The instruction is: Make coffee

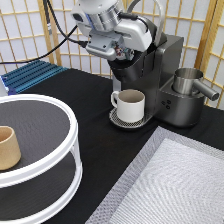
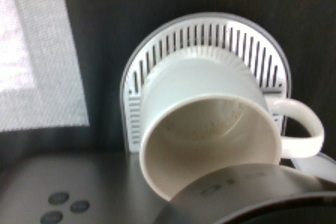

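The gripper [image 1: 122, 59] hung right over the top of the coffee machine [image 1: 162, 80], above the white mug [image 1: 131, 105]. It was shut, but I could not tell if it was holding something thin. The small coffee pod did not show in either view, so I could not say where it was. The mug sat on the round drip tray [image 2: 225, 45], and it looked empty inside. A push on the machine's top that was off to one side could have shaken the machine and knocked the mug off the tray. A tan cup [image 1: 8, 148] stood well apart on the round white stand [image 1: 60, 165].
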